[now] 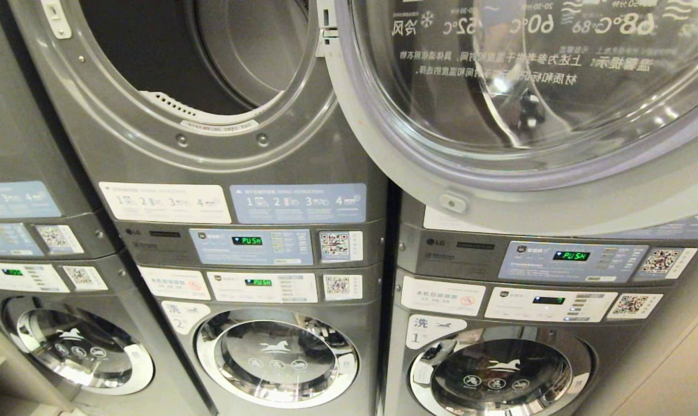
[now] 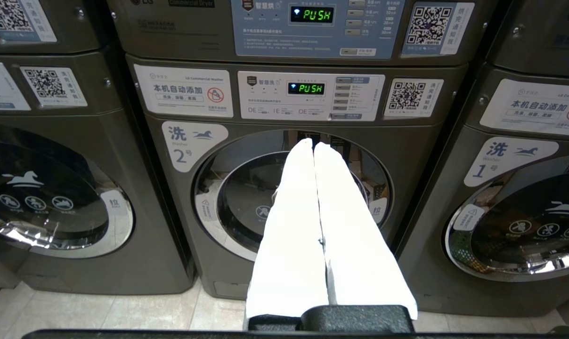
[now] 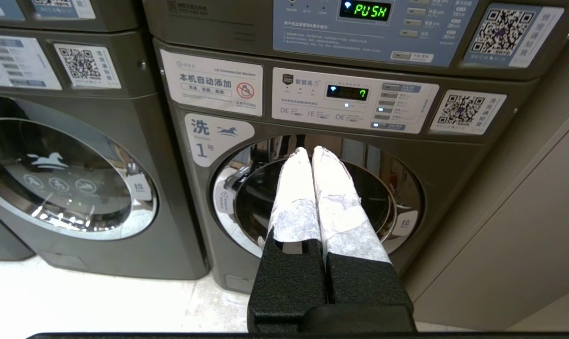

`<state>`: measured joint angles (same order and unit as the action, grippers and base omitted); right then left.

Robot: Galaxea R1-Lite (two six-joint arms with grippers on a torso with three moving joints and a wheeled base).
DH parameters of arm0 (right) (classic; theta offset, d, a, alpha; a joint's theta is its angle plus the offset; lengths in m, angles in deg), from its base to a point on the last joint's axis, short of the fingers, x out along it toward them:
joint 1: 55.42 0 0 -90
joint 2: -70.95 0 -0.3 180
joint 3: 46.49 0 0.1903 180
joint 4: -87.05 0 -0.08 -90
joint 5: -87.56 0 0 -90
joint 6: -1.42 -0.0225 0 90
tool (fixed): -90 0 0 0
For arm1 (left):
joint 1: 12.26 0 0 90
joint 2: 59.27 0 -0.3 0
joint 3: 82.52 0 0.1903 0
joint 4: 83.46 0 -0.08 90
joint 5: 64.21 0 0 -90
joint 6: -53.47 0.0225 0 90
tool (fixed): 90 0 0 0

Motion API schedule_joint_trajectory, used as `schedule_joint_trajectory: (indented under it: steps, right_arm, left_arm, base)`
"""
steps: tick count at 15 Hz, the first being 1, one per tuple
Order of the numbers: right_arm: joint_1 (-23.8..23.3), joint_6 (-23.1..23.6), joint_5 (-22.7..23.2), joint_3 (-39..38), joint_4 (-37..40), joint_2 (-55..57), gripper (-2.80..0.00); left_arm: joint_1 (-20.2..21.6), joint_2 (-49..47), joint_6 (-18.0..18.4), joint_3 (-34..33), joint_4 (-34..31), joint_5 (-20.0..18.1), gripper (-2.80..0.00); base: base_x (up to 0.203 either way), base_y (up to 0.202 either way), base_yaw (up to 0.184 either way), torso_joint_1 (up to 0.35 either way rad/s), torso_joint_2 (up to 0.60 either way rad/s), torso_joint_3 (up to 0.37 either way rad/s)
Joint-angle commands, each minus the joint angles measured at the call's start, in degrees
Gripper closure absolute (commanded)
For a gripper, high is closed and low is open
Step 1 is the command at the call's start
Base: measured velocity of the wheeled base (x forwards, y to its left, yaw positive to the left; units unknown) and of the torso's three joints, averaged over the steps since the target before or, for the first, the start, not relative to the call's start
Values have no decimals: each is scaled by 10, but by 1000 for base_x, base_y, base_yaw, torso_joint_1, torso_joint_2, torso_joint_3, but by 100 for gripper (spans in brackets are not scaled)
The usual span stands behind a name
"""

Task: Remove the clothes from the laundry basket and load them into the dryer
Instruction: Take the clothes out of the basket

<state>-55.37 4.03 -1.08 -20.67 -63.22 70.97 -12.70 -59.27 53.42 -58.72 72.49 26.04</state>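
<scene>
Our left gripper (image 2: 313,146) has its white fingers (image 2: 294,226) pressed together with nothing between them, low in front of the washer marked 2 (image 2: 291,197). Our right gripper (image 3: 311,150) is closed tight too and holds nothing; it sits before the washer marked 1 (image 3: 317,197). Up in the head view, the dryer (image 1: 210,81) at the upper left of the frame is open and we see its dark drum. Its round clear door (image 1: 516,98) swings out at the upper right (with backwards writing on it). We cannot see any clothes or the laundry basket.
</scene>
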Motion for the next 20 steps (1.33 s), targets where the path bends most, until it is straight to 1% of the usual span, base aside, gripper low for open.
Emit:
schedule_joint_trajectory:
  steps: [1,4,7,9,12,20]
  right_arm:
    - [0,-7,0,0,0,-1,0]
    - [0,-21,-18,1,0,-1,0]
    - [0,-21,-19,0,0,-1,0]
    - [0,-5,-17,0,0,-1,0]
    - [0,34,-11,-1,0,-1,0]
    - [0,37,-9,-2,0,-1,0]
  left_arm:
    - [0,-1,0,0,1,0,0]
    - [0,-1,0,0,1,0,0]
    - [0,-1,0,0,1,0,0]
    - [0,-1,0,0,1,0,0]
    - [0,-1,0,0,1,0,0]
    - [0,-1,0,0,1,0,0]
  base:
    - [0,0,0,-49,115,60]
    - [0,0,0,-56,118,67]
    - [0,0,0,-52,119,58]
    - [0,0,0,-47,122,61]
    - [0,0,0,-55,117,60]
    - [0,0,0,-53,126,66]
